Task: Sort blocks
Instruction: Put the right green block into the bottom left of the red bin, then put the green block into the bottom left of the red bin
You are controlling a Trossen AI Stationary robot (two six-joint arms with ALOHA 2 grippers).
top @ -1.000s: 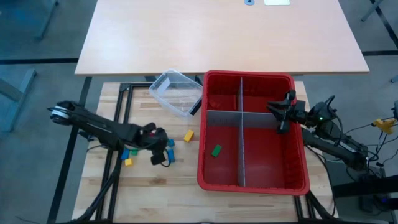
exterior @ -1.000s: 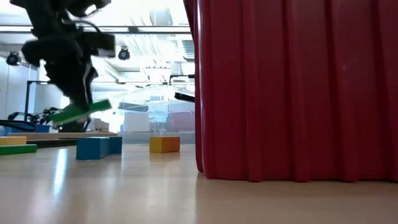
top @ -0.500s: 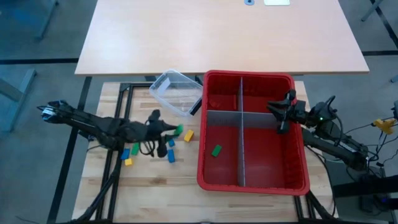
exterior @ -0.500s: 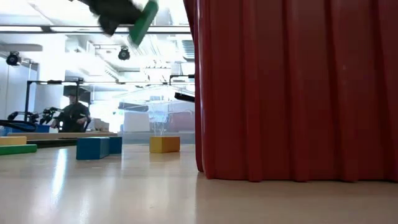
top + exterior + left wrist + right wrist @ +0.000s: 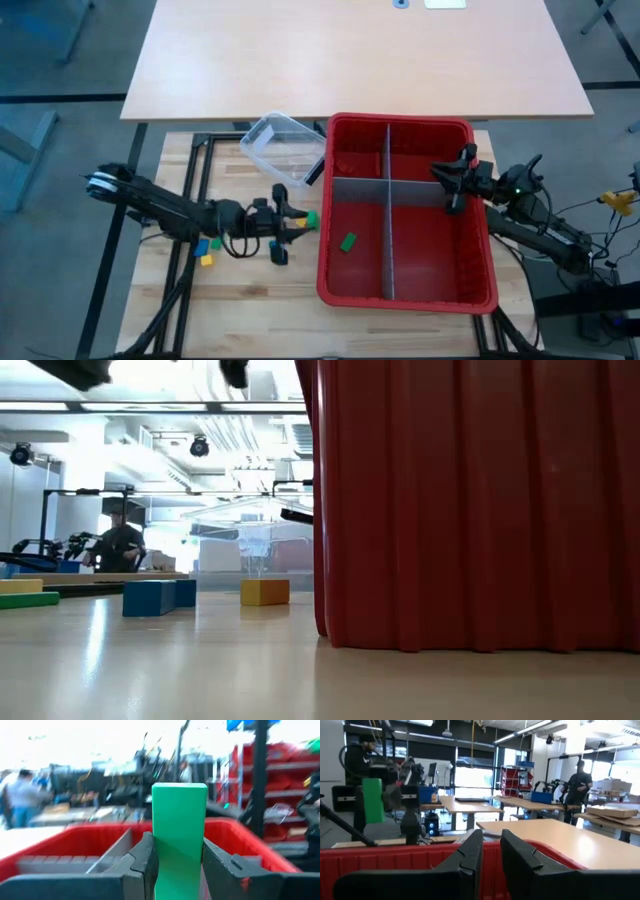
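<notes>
The sorting looks begun. One green block (image 5: 347, 241) lies in the near-left compartment of the red bin (image 5: 480, 296), and red pieces can be seen in the far-left one of the compartments, which grey dividers (image 5: 390, 190) separate. Left of the bin, several blocks wait on the bench (image 5: 250, 290): a blue block (image 5: 201, 246) and a small yellow block (image 5: 207, 261) near the left arm, and another blue block (image 5: 277, 251) partly hidden under the end effector. The low view also shows a yellow cube (image 5: 264, 591) and a blue bar (image 5: 158, 597) standing on the bench beside the bin's red wall. A clear plastic tub (image 5: 283, 148) rests at the far side of the bench, touching or just beside the bin's far-left corner.

The left end effector (image 5: 298, 222) hovers just left of the bin's left wall, its fingers closed to a narrow gap around a green bar (image 5: 179, 835) held upright between them; the left wrist view shows the bin directly ahead, so a drop into it seems the step in hand. The right end effector (image 5: 455, 185) sits over the bin's middle divider on the right side, fingers nearly together with a slim gap and nothing between them.
</notes>
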